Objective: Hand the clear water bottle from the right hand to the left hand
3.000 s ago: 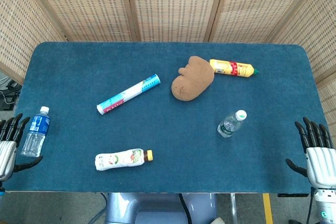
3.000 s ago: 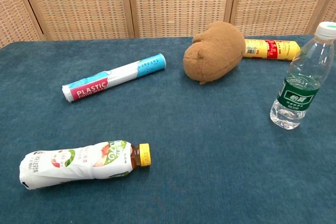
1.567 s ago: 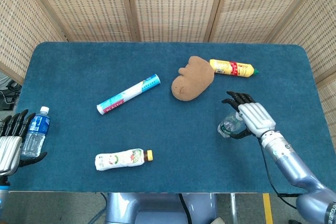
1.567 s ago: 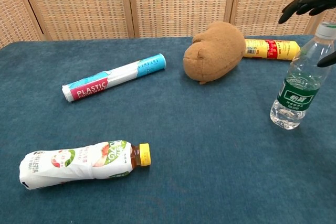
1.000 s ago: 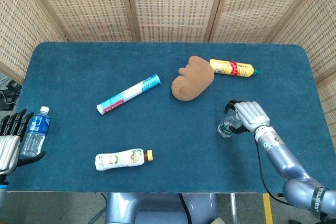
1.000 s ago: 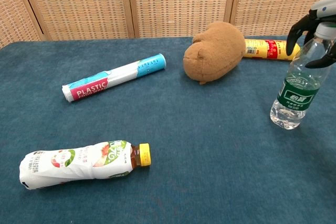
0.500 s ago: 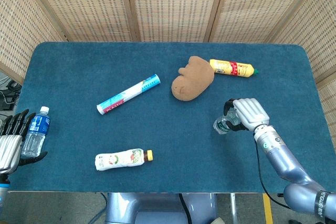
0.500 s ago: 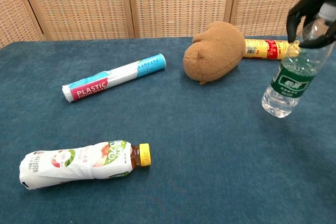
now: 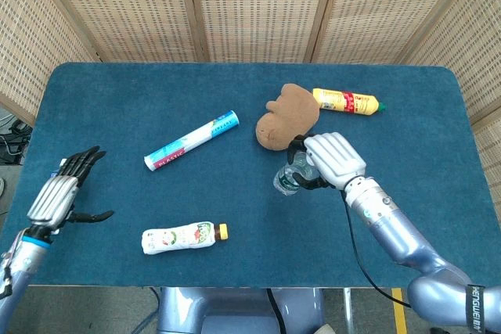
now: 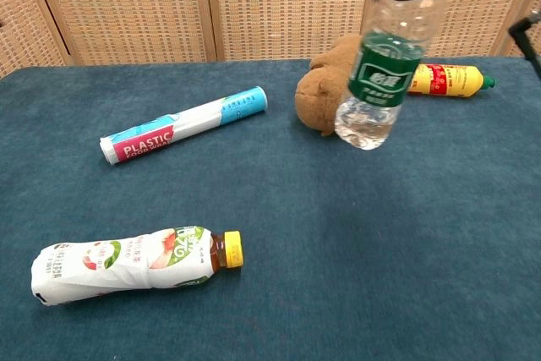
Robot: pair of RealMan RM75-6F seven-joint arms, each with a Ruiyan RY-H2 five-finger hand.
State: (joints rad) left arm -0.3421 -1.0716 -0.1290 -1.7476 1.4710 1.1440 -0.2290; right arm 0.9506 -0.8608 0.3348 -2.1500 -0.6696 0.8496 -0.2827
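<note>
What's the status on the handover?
Right hand grips bottle by its neck, lifted off table. Left hand open, far left. Plastic-wrap roll and white juice bottle between them.

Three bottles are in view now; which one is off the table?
The clear water bottle with the green label, gripped near its neck by the right robot hand; the other two lie flat.

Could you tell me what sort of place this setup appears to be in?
Probably an indoor robot test station: a blue-carpeted table fenced by woven screens, strewn with assorted props like a plush toy and plastic-wrap roll.
</note>
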